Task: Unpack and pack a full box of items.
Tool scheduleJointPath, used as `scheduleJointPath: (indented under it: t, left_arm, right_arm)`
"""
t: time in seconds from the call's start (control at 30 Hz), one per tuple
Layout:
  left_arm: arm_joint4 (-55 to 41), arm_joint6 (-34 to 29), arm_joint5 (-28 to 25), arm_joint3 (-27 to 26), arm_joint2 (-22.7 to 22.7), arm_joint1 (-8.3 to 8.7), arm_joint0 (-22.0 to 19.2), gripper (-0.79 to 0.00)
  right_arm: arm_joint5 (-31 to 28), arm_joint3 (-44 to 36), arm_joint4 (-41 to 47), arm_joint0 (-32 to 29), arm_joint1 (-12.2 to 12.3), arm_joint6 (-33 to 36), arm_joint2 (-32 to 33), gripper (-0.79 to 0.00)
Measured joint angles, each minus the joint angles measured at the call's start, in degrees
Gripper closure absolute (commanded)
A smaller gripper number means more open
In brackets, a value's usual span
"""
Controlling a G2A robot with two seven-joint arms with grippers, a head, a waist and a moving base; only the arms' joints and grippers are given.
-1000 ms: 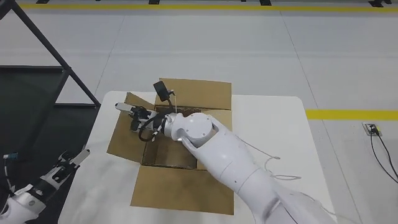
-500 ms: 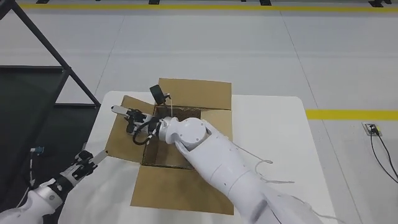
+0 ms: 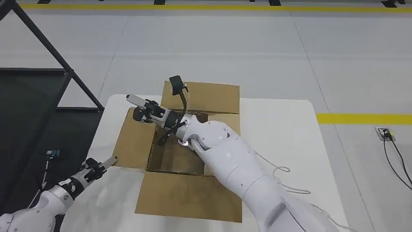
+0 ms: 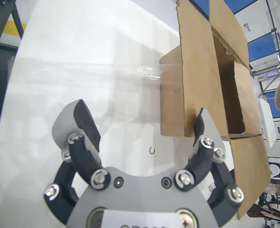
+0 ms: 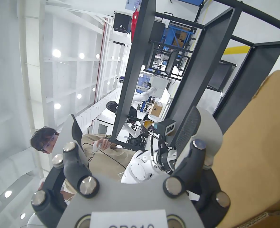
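a white table (image 3: 283, 135) carries the open cardboard box (image 3: 193, 196), flaps spread. the right gripper (image 3: 133, 98) hangs above the box's left flap, fingers (image 5: 188, 129) wide apart and empty. the left gripper (image 4: 142, 110), over the table's near-left edge beside the box, gapes empty too.

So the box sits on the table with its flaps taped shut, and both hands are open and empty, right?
Not quite: the top view shows the flaps of the box folded open. It does sit on the table, with left hand and right hand open and empty.
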Motion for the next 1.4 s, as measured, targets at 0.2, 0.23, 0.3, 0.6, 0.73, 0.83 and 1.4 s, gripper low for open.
scheduleJointPath:
  t: [0.2,0.23,0.3,0.6,0.73,0.83,1.4]
  left_arm:
    - [1.2,-0.3,0.3,1.2,1.0,0.07,-0.8,-0.785]
    - [1.4,-0.4,0.4,1.5,1.2,0.08,-1.0,-0.785]
    - [1.8,-0.3,0.5,2.0,1.5,0.10,-1.3,-0.785]
    - [1.8,-0.2,0.6,3.0,2.2,0.16,-2.1,-0.785]
    - [2.2,-0.1,0.6,3.5,2.9,0.15,-2.4,-0.785]
    - [2.0,-0.2,0.6,3.8,3.0,0.17,-2.6,-0.785]
    - [2.5,-0.7,0.3,5.8,3.1,0.47,-3.5,-0.785]
  right_arm:
    - [0.0,-2.0,-1.6,-1.1,1.6,-0.5,2.0,-0.785]
    - [0.2,-2.4,-1.9,-1.3,1.8,-0.5,2.3,-0.785]
    - [0.9,-3.2,-2.7,-1.7,2.2,-0.6,2.8,-0.785]
    - [4.1,-7.0,-5.3,-3.4,3.7,-0.4,5.0,-0.785]
    - [5.1,-8.3,-6.2,-4.0,4.1,-0.3,5.9,-0.785]
    - [5.6,-9.2,-7.0,-4.5,4.4,-0.3,6.5,-0.785]
    - [7.2,-12.7,-10.0,-7.0,5.7,-0.5,10.0,-0.785]
